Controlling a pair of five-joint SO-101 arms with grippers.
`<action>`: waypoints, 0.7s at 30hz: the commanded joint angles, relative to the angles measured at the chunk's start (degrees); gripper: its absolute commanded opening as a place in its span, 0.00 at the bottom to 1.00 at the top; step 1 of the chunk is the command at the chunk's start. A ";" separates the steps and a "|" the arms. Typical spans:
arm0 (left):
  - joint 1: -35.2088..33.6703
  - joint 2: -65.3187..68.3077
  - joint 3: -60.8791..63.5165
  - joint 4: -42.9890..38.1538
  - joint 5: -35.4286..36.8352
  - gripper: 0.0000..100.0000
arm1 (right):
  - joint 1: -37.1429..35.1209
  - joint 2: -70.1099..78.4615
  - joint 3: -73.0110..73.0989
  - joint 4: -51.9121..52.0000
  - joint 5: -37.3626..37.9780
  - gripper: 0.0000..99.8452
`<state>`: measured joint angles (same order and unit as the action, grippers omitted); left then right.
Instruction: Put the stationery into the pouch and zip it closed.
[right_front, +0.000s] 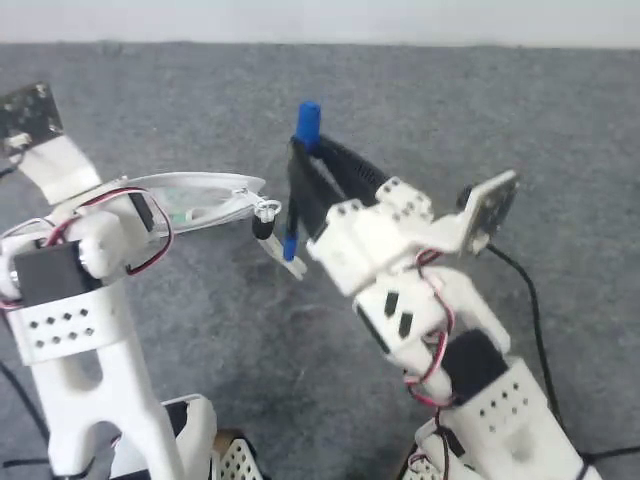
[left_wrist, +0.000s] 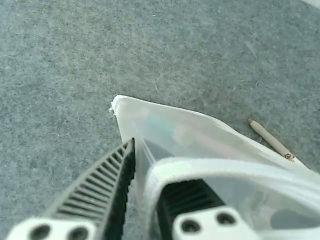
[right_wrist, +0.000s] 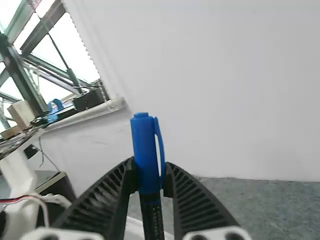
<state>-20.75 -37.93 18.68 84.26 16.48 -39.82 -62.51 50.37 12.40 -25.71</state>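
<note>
- Left end effector (left_wrist: 137, 145): clamped narrow on one edge of the translucent pouch (right_front: 205, 200). Judged a steadying grip, to keep the pouch from sliding and its mouth presented for loading.
- Pouch position: left of centre in the high view, stretched lengthwise toward mid-frame above the grey counter (right_front: 500, 100).
- Right end effector (right_wrist: 149, 165): closed on the blue pen (right_wrist: 145, 135), gripped on the lower part of the cap, cap uppermost. Upright hold judged to let the lower end be steered down into the opening.
- Pen position: centre of the high view, cap toward upper centre, lower end just beside the pouch's inner end. Contact there cannot be told.
- Pale slim stick (left_wrist: 272, 141), pencil or pen: flat on the counter, near the pouch but apart from it. Judged not yet loaded.
- Count: two end effectors, one pouch, one blue pen, one pale stick. Faint shapes inside the pouch, number not readable.
- Zip state: not readable. Closing judged premature with stationery outside.
</note>
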 joint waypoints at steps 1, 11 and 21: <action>0.44 -0.09 -1.89 -2.55 0.88 0.01 | -2.59 -5.14 0.26 -1.36 1.05 0.01; 0.44 -0.09 -1.71 -2.55 0.88 0.01 | -3.30 -8.40 0.79 -10.77 1.05 0.01; 0.44 -0.09 -1.71 -2.37 0.88 0.01 | -3.38 -0.13 0.70 -25.01 1.05 0.01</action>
<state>-20.75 -37.93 18.68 84.26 16.48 -42.90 -65.14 51.43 -9.32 -25.71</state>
